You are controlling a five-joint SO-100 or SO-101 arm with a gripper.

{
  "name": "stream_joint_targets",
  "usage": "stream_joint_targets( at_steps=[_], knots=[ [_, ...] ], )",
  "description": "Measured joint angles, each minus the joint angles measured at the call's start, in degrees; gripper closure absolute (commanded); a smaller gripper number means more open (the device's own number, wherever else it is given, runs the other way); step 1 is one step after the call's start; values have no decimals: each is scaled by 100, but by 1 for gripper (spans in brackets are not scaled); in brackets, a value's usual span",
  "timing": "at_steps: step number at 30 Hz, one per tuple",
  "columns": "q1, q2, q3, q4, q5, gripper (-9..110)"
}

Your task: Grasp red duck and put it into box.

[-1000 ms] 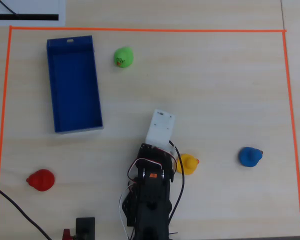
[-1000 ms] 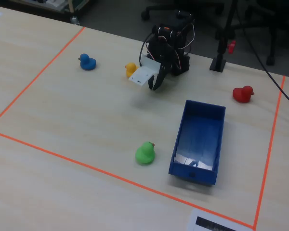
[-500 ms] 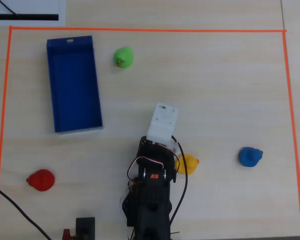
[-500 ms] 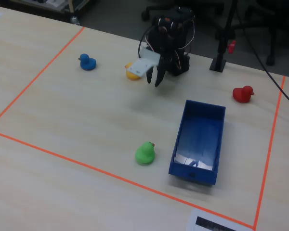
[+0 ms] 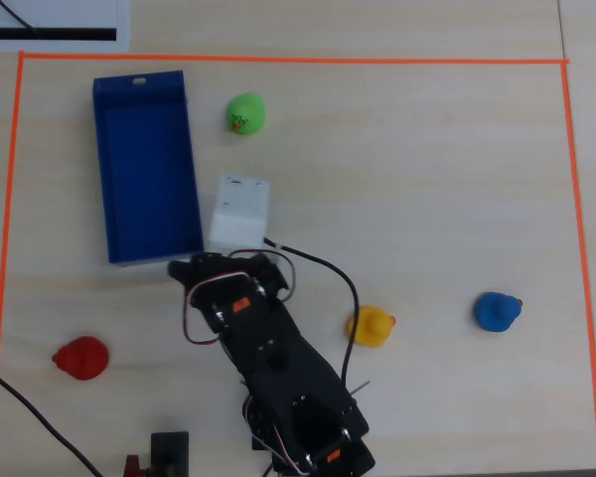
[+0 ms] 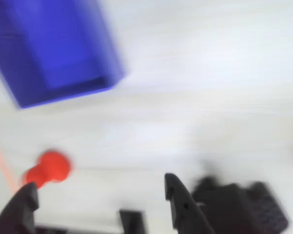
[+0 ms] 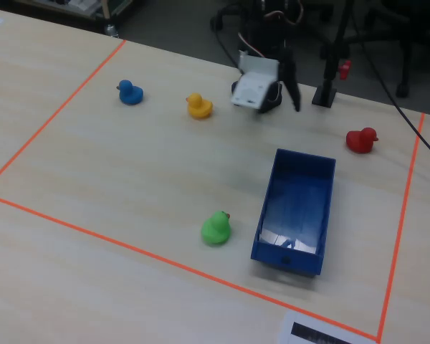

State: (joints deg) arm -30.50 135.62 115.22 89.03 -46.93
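Observation:
The red duck (image 5: 80,358) stands alone near the left tape line, left of the arm in the overhead view. It shows low on the left in the blurred wrist view (image 6: 49,168) and at the right in the fixed view (image 7: 360,140). The empty blue box (image 5: 144,164) lies open, up left of the arm; it also shows in the wrist view (image 6: 58,48) and the fixed view (image 7: 297,208). My gripper (image 6: 100,197) is open and empty, held above the table between box and duck (image 5: 214,266), touching neither. Its left finger (image 6: 19,207) sits just below the duck in the wrist view.
A green duck (image 5: 245,112) stands right of the box, a yellow duck (image 5: 371,325) right of the arm, a blue duck (image 5: 497,311) further right. Orange tape (image 5: 278,60) frames the work area. A black stand (image 5: 169,452) and cables lie by the arm's base.

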Motion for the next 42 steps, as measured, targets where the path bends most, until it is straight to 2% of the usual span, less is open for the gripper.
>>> stream_joint_targets(
  at_steps=[4,8,19,31,42],
  knots=[
    [-1556,-1389,-1055,-97,905,65],
    [-2812,-2593,-1740,18,1283,65],
    [-4034,-3059,-2057,-35,1345,64],
    [-4201,-3788,-2013,-1784,1169,63],
    [-3990,-3797,-923,-2927,1134,63]
  ],
)
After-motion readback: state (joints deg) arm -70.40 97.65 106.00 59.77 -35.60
